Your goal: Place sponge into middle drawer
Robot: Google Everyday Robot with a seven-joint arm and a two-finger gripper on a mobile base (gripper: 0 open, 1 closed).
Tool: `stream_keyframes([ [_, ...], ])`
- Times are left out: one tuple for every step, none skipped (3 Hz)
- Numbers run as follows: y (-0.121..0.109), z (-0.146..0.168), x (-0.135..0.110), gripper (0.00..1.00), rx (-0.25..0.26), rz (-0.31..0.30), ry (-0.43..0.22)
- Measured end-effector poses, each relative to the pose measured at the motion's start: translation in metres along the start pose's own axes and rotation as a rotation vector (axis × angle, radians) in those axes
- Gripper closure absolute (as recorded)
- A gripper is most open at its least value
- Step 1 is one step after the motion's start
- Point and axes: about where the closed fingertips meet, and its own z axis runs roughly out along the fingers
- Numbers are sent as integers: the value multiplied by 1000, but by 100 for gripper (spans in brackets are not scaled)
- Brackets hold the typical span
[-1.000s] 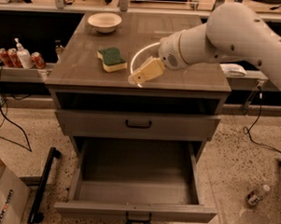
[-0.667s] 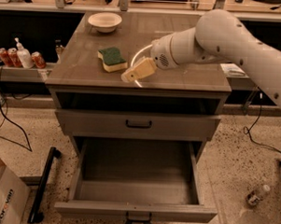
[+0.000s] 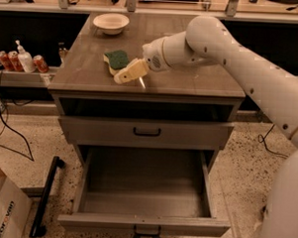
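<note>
The sponge [image 3: 117, 59], yellow with a dark green top, lies flat on the wooden cabinet top [image 3: 190, 78], left of centre. My gripper [image 3: 132, 75] hovers just right of and in front of the sponge, its tan finger [image 3: 127, 72] reaching the sponge's near edge. It looks open and holds nothing. The middle drawer [image 3: 144, 222], a deep grey box, is pulled fully out at the cabinet's bottom, and its floor is bare.
A closed shallower drawer front with a black handle [image 3: 147, 132] sits above the open drawer. A white bowl [image 3: 111, 23] stands at the back left of the top. Cans and a bottle [image 3: 21, 61] stand on a left shelf. A cardboard box [image 3: 1, 214] and a black bar [image 3: 45, 196] lie on the floor.
My gripper has moved left across the cabinet top and now sits against the sponge's near right edge. The sponge and the drawers have not moved.
</note>
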Motion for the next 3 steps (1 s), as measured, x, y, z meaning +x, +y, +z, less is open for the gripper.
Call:
stream_keyframes([
  [1,26,-5,5,-48,1,-7],
  [6,47,-9,24,-91,1,-9],
  [10,56,-7,47,-110,13,-8],
])
